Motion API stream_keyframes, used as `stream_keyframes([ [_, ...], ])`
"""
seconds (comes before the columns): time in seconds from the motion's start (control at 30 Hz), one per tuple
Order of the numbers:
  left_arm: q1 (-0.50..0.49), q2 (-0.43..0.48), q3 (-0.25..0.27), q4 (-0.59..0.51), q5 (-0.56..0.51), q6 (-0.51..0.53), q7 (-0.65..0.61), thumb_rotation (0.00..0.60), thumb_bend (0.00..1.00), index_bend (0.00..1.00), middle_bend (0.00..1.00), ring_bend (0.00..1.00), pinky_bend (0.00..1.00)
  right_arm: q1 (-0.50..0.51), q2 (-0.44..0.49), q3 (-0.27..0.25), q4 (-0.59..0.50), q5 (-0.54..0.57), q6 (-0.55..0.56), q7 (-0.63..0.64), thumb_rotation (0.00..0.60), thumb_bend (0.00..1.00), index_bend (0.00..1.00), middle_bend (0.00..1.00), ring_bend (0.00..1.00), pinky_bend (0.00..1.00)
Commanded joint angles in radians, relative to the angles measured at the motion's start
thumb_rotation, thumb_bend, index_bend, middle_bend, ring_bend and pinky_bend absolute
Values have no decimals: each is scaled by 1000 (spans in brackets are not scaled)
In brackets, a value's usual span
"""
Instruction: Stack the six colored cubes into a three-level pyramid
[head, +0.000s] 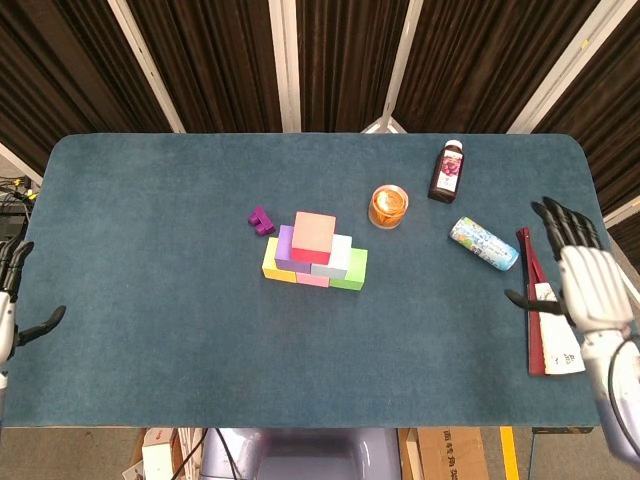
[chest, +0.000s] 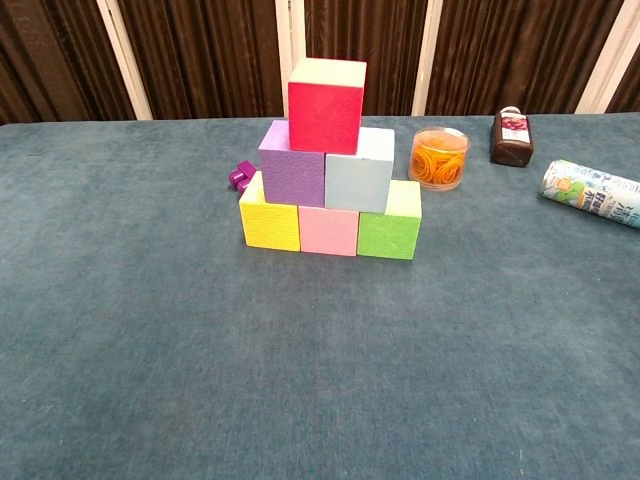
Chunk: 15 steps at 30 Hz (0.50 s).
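Note:
A three-level stack of cubes stands mid-table. The bottom row is a yellow cube (chest: 270, 222), a pink cube (chest: 329, 230) and a green cube (chest: 390, 226). On them rest a purple cube (chest: 292, 166) and a pale blue cube (chest: 359, 174). A red cube (chest: 325, 92) (head: 314, 236) sits on top. My right hand (head: 585, 283) is over the table's right edge, empty, fingers spread. My left hand (head: 8, 300) shows at the left edge of the head view, empty with fingers apart. Neither hand appears in the chest view.
A small purple piece (head: 261, 220) lies left of the stack. An orange jar (head: 389, 205), a dark bottle (head: 447, 171) and a patterned can (head: 483, 243) lying on its side are at the right. A red and white object (head: 545, 310) lies by the right edge.

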<state>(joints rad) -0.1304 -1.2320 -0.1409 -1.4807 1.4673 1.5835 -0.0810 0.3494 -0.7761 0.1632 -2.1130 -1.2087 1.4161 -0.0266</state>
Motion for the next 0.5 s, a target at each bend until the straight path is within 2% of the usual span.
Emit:
stream_keyframes([
  [0.03,12,11,12,-11,10,8,-6,600,270,76,0,0,0,-166,-160,-129,155,-239,199,-32,600,111,59,33,0,0],
  [0.2,34,28,23,-25,9,21,-24,600,270,76,0,0,0,-212,-277,-164,273,-320,248,-142,600,111,59,33,0,0],
  [0.33,50,45,29,-35,11,35,-40,600,270,76,0,0,0,-234,-329,-176,312,-313,239,-216,600,111,59,33,0,0],
  [0.5,62,62,34,-39,16,45,-50,600,270,76,0,0,0,-249,-371,-176,373,-292,218,-230,600,111,59,33,0,0],
])
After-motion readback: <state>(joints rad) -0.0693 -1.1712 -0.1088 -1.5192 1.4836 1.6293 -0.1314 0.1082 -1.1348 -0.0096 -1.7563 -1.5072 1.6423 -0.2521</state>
